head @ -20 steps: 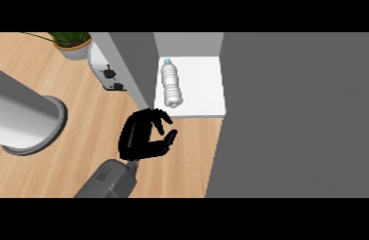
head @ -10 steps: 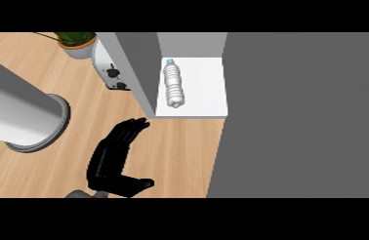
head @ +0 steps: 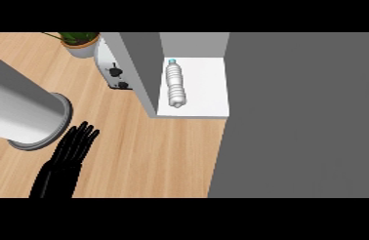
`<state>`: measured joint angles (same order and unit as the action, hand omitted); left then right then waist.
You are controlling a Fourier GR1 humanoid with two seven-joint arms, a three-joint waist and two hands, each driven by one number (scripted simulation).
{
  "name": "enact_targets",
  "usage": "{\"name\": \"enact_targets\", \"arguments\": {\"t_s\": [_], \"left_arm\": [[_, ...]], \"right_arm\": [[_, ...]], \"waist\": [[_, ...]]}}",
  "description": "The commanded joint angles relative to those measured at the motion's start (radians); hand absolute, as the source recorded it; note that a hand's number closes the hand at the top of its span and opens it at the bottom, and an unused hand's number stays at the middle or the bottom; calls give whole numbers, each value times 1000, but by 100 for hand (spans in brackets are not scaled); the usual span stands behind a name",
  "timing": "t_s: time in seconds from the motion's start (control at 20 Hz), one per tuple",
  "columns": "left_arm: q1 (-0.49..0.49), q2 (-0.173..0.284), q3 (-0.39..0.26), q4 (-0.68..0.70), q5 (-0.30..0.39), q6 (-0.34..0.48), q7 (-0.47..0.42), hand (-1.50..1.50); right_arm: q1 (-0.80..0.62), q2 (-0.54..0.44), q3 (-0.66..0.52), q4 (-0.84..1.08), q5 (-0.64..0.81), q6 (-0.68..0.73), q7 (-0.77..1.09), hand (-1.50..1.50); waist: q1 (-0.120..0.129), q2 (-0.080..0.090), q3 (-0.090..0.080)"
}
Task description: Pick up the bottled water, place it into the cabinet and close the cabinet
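1. One black hand (head: 69, 153) shows at the lower left of the frame, rising from the lower edge. Which of the robot's hands it is cannot be told from this view alone; by its place at the left it is taken as the left hand. Its fingers (head: 83, 134) are straight and held close together, pointing up and slightly right. It holds nothing.

2. The hand lies over the wooden counter (head: 144, 151). Whether it touches the surface cannot be told.

3. Just beside the fingertips, to the upper left, a large grey cylinder (head: 25, 114) with a flared rim runs in from the left edge. What it is cannot be told. The fingertips are close to its rim; contact cannot be confirmed.

4. Further up, near the upper left of the frame, a small white appliance with black knobs (head: 115, 75) stands against a grey panel (head: 140, 70). Above it, a potted plant (head: 79, 41) sits at the top edge.

5. The grey panel forms the left side of the cabinet (head: 209, 110), whose white shelf shows in the upper centre of the frame.

6. The bottled water (head: 175, 84) lies on its side on that white shelf, blue cap toward the top of the frame, along the shelf's left part near the grey panel. It is well apart from the hand.

7. A broad dark grey surface (head: 296, 117) fills the right of the frame, bordering the shelf's right edge.
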<state>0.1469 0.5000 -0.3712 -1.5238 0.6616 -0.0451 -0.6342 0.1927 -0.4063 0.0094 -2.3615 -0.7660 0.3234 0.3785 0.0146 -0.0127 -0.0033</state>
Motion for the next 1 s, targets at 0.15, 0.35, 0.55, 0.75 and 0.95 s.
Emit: {"name": "enact_targets", "arguments": {"t_s": [0.15,0.35,0.55,0.75,0.95], "left_arm": [[113,133,86,-93,15,-41,-21,-150],[158,153,89,-122,24,-86,-39,-150],[181,171,114,-181,42,-70,-20,-150],[191,221,152,-245,76,-75,23,-150],[220,257,180,-264,94,-102,38,-150]], "right_arm": [[-83,9,214,-254,184,-155,104,150],[-224,60,346,-186,252,-240,95,150],[-365,95,483,-100,313,-315,114,150],[-529,176,601,-8,380,-444,162,150],[-690,343,762,130,547,-586,225,150]], "waist": [[3,-8,-3],[7,-10,-5],[6,-9,-4],[9,-13,-5],[11,-8,-4]]}}
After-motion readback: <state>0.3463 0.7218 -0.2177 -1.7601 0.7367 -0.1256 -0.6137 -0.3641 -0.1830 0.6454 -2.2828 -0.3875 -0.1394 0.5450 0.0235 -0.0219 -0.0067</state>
